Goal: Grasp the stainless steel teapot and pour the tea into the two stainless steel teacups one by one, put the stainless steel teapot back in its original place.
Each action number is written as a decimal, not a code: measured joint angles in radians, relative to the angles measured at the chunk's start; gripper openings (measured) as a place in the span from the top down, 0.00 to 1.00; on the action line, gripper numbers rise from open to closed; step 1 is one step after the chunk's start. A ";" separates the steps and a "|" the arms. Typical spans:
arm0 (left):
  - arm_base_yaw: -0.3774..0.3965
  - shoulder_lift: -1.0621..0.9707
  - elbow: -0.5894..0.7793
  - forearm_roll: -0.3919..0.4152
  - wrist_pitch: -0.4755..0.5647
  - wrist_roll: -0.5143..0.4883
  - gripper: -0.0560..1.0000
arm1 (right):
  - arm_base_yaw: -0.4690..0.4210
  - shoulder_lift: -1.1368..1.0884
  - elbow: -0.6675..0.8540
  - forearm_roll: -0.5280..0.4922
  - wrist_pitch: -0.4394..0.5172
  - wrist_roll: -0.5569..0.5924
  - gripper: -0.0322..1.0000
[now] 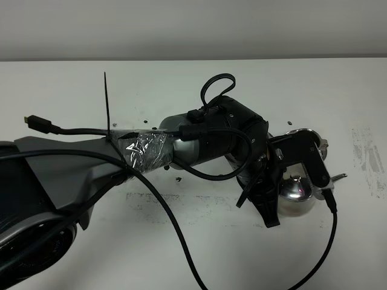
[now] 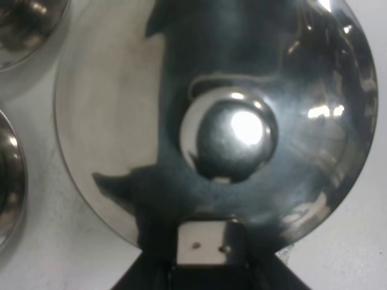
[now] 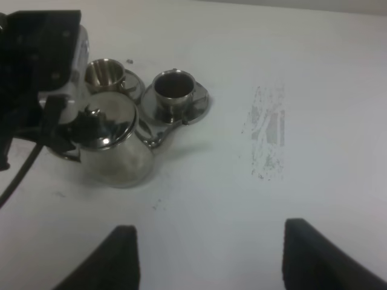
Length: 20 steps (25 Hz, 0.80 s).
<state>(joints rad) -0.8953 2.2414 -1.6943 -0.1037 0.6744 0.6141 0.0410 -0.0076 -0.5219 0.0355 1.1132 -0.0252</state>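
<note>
The stainless steel teapot stands upright on the white table with its spout pointing right. My left gripper reaches across and is closed on its handle side. The left wrist view looks straight down on the domed lid and its knob, with the handle bracket between my dark fingers. In the right wrist view the teapot stands before the two teacups on saucers. The second cup looks dark inside. The round dish is hidden. My right gripper is open and empty, well short of the pot.
The left arm's body and its cables cover the table's middle. One cup rim shows just behind the gripper. A scuffed patch marks the table to the right; it also shows in the right wrist view.
</note>
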 joint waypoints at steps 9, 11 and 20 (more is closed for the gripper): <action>-0.021 -0.053 0.000 0.024 0.042 0.000 0.77 | 0.000 0.000 0.000 0.000 0.000 0.000 0.49; -0.022 -0.083 0.000 0.037 0.056 0.000 0.77 | 0.000 0.000 0.000 0.000 0.000 0.000 0.49; 0.075 -0.179 -0.003 0.055 0.133 0.024 0.77 | 0.000 0.000 0.000 0.000 0.000 0.000 0.49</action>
<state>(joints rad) -0.8205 2.0625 -1.6970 -0.0491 0.8079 0.6376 0.0410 -0.0076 -0.5219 0.0355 1.1132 -0.0252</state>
